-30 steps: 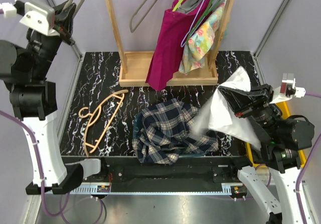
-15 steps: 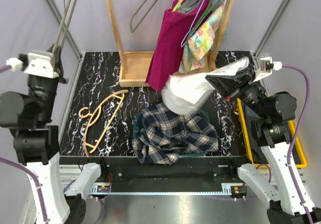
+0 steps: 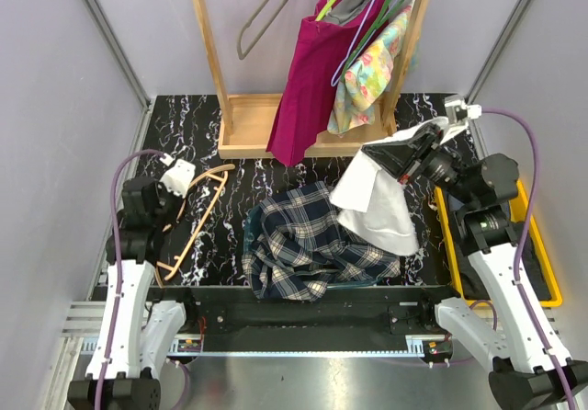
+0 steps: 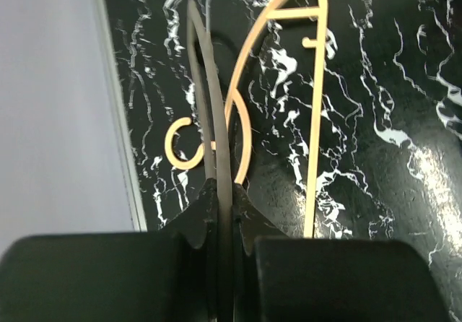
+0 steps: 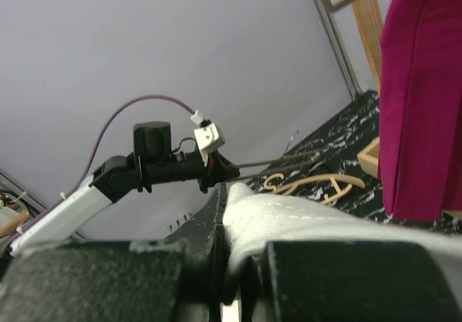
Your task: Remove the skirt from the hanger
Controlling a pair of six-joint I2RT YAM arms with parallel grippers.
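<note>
Well, the white skirt [image 3: 381, 203] looks free: it dangles from the right tool [image 3: 395, 157], whose jaws are pinched tight on a fold of its cloth, above the right half of the worktop [image 3: 257, 176], its lower edge over the plaid garment [image 3: 308, 244] heaped by the near edge. Over by the left edge, well apart, the left tool [image 4: 220, 199] is clamped on the bare grey hanger [image 4: 209, 120], low above the tan hanger [image 3: 197, 203] lying there. So the separation seems done; what's left, I'd say, is setting both pieces down.
</note>
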